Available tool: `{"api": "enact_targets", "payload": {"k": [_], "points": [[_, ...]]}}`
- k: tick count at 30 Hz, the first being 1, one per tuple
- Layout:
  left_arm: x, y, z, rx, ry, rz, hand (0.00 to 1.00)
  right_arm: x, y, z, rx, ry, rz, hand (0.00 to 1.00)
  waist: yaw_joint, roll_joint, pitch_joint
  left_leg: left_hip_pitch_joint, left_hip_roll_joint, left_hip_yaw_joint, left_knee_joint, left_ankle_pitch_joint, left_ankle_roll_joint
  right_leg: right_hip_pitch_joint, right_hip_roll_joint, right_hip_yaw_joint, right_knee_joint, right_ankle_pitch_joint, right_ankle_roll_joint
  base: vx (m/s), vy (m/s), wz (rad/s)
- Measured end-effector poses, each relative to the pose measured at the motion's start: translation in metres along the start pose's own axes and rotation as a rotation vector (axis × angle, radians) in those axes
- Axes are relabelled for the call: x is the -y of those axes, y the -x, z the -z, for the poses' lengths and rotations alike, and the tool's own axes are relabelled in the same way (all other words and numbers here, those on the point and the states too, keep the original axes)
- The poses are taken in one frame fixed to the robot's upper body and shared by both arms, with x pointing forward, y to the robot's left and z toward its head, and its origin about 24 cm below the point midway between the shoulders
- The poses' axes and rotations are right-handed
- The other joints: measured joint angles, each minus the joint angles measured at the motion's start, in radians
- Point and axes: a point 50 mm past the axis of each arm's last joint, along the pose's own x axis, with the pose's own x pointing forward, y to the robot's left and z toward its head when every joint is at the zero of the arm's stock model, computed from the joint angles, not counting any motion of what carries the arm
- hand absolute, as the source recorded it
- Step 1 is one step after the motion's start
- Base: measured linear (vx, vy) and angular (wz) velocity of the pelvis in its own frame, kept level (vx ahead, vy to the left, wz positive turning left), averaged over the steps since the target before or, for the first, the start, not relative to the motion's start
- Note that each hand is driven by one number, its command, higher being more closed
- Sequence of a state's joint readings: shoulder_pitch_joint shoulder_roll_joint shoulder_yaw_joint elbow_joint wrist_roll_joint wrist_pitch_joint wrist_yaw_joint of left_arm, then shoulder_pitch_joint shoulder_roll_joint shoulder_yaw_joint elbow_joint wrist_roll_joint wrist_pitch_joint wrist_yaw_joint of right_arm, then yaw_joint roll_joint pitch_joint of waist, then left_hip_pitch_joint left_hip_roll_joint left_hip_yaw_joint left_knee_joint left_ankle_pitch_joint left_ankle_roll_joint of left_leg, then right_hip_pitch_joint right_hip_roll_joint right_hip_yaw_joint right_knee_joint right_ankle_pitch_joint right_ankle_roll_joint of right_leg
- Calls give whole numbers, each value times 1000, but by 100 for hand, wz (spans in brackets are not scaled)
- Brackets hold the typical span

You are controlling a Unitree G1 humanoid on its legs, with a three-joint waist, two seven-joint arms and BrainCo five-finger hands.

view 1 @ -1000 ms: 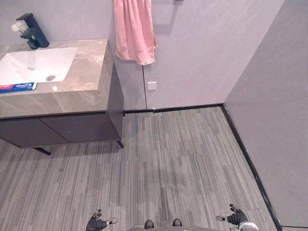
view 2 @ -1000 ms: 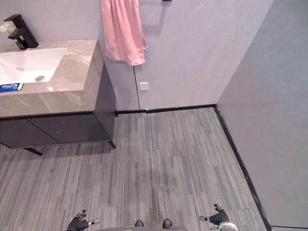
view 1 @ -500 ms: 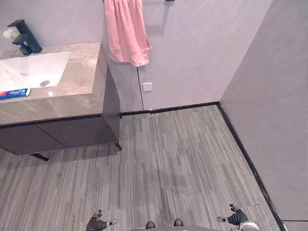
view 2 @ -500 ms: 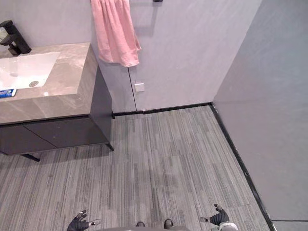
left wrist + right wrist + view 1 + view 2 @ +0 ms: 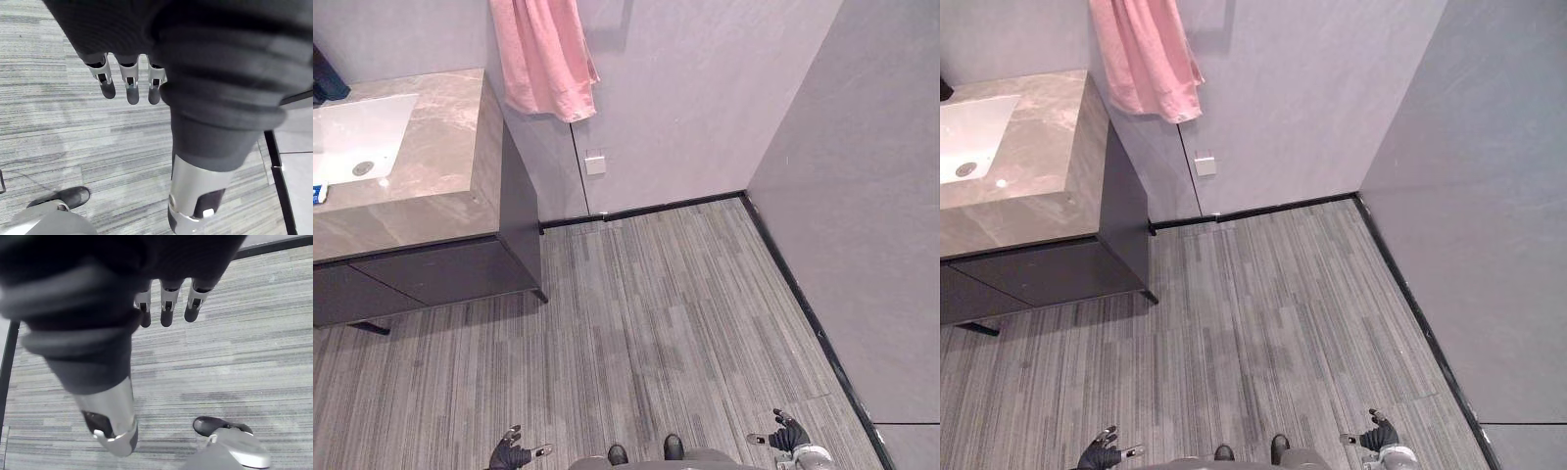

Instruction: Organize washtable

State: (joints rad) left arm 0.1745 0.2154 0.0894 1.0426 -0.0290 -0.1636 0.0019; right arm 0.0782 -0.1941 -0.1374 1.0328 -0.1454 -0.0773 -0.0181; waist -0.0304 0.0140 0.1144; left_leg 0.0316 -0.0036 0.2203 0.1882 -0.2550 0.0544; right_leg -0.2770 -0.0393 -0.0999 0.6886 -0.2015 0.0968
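The washtable (image 5: 445, 147) has a brown marble top and stands at the far left against the wall, with a white sink (image 5: 357, 132) set into it. A blue toothpaste box (image 5: 317, 194) peeks in at the picture's edge beside the sink. The base of a black tap (image 5: 325, 84) stands behind the sink. My left hand (image 5: 512, 454) and right hand (image 5: 785, 436) hang low at my sides over the floor, far from the washtable. Each has straight, relaxed fingers (image 5: 128, 85) (image 5: 166, 311) and holds nothing.
A pink towel (image 5: 540, 59) hangs on the wall right of the washtable. Dark cabinet drawers (image 5: 431, 279) sit under the top. A white wall plate (image 5: 595, 164) is low on the back wall. A grey wall (image 5: 862, 196) bounds the striped floor (image 5: 656, 333) on the right.
The whole picture has shifted: the camera has turned right, so the washtable sits further left and the tap and toothpaste box are nearly cut off. Both hands hang as before.
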Motion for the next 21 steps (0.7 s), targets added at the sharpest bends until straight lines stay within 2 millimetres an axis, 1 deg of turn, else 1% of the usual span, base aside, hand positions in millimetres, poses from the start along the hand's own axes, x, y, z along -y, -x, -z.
{"api": "enact_targets", "payload": {"k": [1, 2, 3, 5, 6, 7, 8, 9, 10, 11, 12, 13, 14, 15, 16, 17, 18, 19, 20, 21], "points": [[0, 0, 0, -2, -2, 0, 0, -2, 0, 1, -4, -3, -5, 0, 0, 3, 8, 11, -2, 0, 6, -11, 2, -18, -19, -22, 52, -15, 0, 128, 54, 2], [1, 0, 0, 0, 0, 2, 0, -5, 0, 0, -3, -10, -11, 0, 7, -3, 15, 35, -1, -2, 7, -29, 2, -44, -46, -60, 107, -41, -2, 153, 36, 0], [0, 0, 1, -3, -1, 2, 0, -5, 0, -1, 0, -14, -9, 0, 6, -7, 18, 51, 4, -12, 4, -43, -1, -66, -62, -95, 104, -63, -5, 210, 12, 9], [1, 1, 1, -3, -1, 3, 0, -5, -1, -2, 3, 3, -13, 0, 3, -11, 21, 62, 17, -26, -4, -51, -10, -96, -67, -131, 34, -72, -2, 229, -47, 22], [1, 0, 1, -1, 0, 4, 0, -5, -1, -5, 10, 0, -13, 0, -3, -5, 26, 75, 37, -35, -17, -53, -17, -114, -55, -158, -69, -61, -15, 395, -118, 21], [1, 1, 2, -4, -1, 5, 0, -3, -1, -5, 12, 10, -14, 0, -9, 3, 34, 94, 56, -42, -30, -56, -36, -120, -31, -177, -192, -15, -34, 346, -101, 19], [0, 1, 2, -4, -5, 5, 0, -3, -1, -4, 10, 11, -14, 0, -9, 1, 35, 105, 58, -45, -38, -55, -50, -119, -19, -176, -254, 22, -40, 487, -158, 38], [-2, 1, 1, 1, -12, 2, 0, -1, 0, 1, -1, 14, -10, 0, -12, -12, 38, 137, 58, -70, -40, -75, -91, -105, -21, -169, -333, 181, -110, 452, -176, 38], [1, 0, 0, 5, -6, 8, 0, 2, 1, 3, -9, 15, -3, 0, -11, 0, 40, 151, 76, -78, -40, -78, -97, -102, -17, -179, -308, 162, -127, 553, -210, 32], [3, 0, -1, 16, -3, 11, 0, 2, 1, 4, -13, 13, 0, 0, -9, 8, 40, 157, 93, -80, -34, -70, -111, -100, -8, -188, -297, 154, -139, 475, -214, 12], [3, 0, -3, 29, -1, 19, 0, 0, 0, -1, 5, 8, -4, 0, -8, 12, 43, 141, 100, -81, 1, -40, -162, -92, -8, -194, -292, 116, -149, 475, -234, 15], [8, 0, -5, 40, 11, 35, 0, 1, -1, -7, 27, 8, -2, 0, -9, 30, 55, 104, 113, -81, 113, -20, -193, -56, 3, -207, -308, 98, -160, 481, -243, 21], [10, 0, -6, 44, 18, 39, 0, 1, -1, -8, 33, 7, 0, 0, -9, 37, 59, 72, 126, -82, 210, -7, -201, -27, 9, -209, -326, 88, -164, 484, -216, 18], [12, 1, -6, 50, 28, 42, 0, 2, 0, -9, 39, 2, 1, 0, -6, 43, 69, 8, 155, -83, 400, 41, -197, 34, 19, -211, -361, 75, -165, 462, -168, 8], [13, 3, -6, 63, 46, 42, 0, 0, 1, -12, 62, -21, -1, 0, 13, 45, 80, -92, 219, -64, 673, 33, -175, 134, 39, -208, -411, 58, -172, 443, -151, 3], [13, 3, -7, 73, 50, 41, 0, -2, 1, -15, 77, -32, -2, 0, 22, 45, 85, -124, 240, -49, 746, 26, -164, 175, 41, -205, -425, 49, -174, 384, -125, -8], [14, 4, -9, 89, 58, 40, 0, -5, 2, -21, 106, -47, -7, 0, 43, 26, 94, -189, 268, -26, 828, 18, -151, 228, 40, -198, -449, 36, -172, 276, -92, -10], [14, 4, -11, 101, 61, 40, 0, -5, 2, -23, 117, -56, -7, 0, 50, 22, 94, -224, 275, -21, 840, 16, -148, 250, 39, -194, -465, 28, -167, 307, -89, -5], [14, 4, -16, 127, 79, 37, 0, -6, 2, -28, 140, -71, -6, 0, 65, 23, 93, -304, 285, -16, 828, 10, -142, 289, 40, -194, -495, 20, -161, 289, -36, -4], [14, 4, -18, 141, 99, 34, 0, -6, 2, -32, 154, -78, -5, 0, 77, 24, 92, -346, 286, -7, 786, 8, -142, 306, 39, -190, -512, 19, -158, 367, 11, -10]]}}
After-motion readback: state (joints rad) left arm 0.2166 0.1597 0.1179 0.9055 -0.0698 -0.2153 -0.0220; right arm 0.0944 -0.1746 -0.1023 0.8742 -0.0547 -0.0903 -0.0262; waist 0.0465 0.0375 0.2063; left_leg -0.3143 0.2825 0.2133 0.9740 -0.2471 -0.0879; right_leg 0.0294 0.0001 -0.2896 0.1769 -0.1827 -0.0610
